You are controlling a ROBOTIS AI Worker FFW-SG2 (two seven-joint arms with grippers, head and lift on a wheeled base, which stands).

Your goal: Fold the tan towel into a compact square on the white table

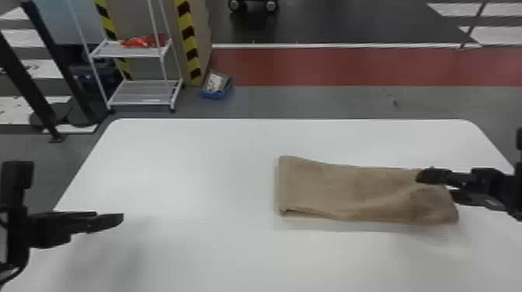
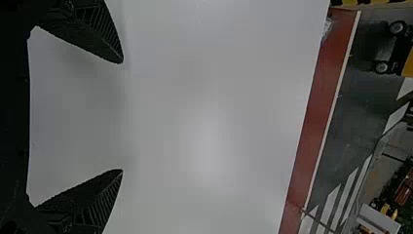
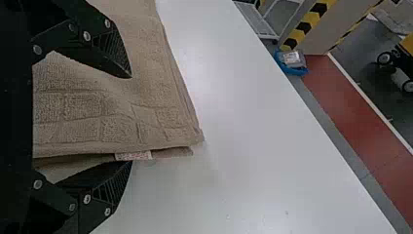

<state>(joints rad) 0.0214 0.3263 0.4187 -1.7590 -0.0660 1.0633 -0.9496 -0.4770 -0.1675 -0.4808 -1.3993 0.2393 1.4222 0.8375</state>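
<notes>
While the towel [image 1: 357, 192] lies at three o'clock on the tabletop [image 1: 174, 174], the right claw [image 3: 131, 119], partly open and unclosed astride its edge, may pinch only the upper of its loosely stacked layers; left claw [image 2: 122, 116] wide open, empty.

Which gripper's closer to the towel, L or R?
Right. The right gripper is open at the towel's right end, one finger over it; the left gripper is well off to its left, over the table.
</notes>
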